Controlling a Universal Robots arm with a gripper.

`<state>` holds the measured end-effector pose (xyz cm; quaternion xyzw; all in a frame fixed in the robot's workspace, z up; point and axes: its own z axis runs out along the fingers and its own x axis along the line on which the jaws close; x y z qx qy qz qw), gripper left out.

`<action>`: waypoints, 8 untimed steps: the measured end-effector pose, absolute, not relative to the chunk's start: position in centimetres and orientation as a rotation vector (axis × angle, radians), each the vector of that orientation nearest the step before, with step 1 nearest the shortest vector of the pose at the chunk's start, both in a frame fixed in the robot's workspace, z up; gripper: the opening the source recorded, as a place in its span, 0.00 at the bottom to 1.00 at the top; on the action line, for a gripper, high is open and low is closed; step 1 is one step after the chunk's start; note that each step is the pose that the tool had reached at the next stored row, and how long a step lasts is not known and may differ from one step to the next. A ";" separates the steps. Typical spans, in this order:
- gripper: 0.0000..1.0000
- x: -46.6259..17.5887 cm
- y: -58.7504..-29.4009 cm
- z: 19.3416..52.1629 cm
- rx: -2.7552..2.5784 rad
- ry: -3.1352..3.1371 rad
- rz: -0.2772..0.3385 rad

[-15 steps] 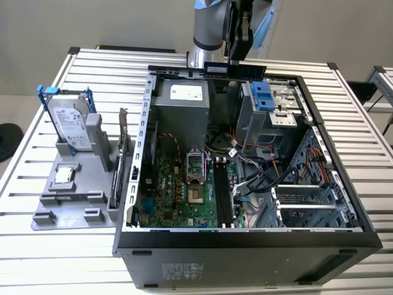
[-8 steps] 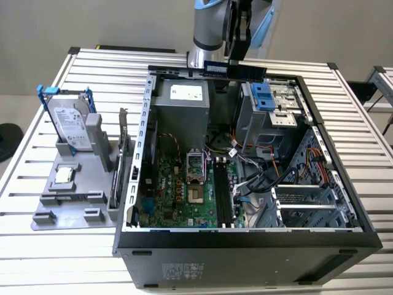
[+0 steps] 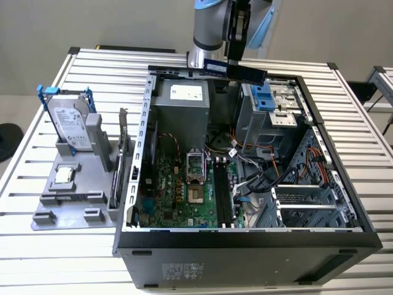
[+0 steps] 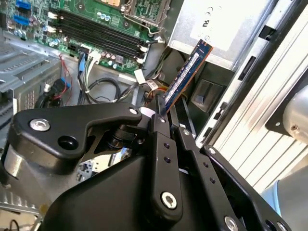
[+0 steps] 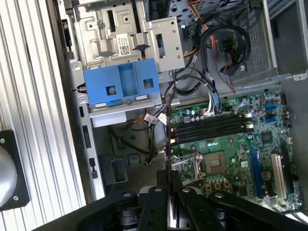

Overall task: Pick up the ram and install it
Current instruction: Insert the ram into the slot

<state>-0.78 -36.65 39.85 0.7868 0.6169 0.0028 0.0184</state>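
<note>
Slatted metal tabletop (image 3: 37,246) is carrying the open computer case (image 3: 245,264), and I am hovering my pincer (image 3: 236,60) over one rim, 2 fingers (image 4: 161,144) pinching the ram (image 3: 236,70) level by its flat faces, leaving its lower edge free for seating. Well below my pincer the memory slots (image 5: 211,127) are lying unobstructed, cables (image 5: 211,91) crowding close beside them.

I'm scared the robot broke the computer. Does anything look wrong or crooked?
Nothing looks broken or spilled. The slim, dark-greenish memory stick is clamped in the black gripper above the open black computer case, not in the long black motherboard slots.
</note>
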 end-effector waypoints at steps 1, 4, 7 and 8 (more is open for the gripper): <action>0.00 -0.8 -36.6 39.8 2.459 1.895 0.008; 0.00 -0.8 -36.6 39.8 2.503 1.837 0.007; 0.00 -0.8 -36.6 39.8 2.543 1.781 0.006; 0.00 -0.8 -36.6 39.8 2.556 1.762 0.005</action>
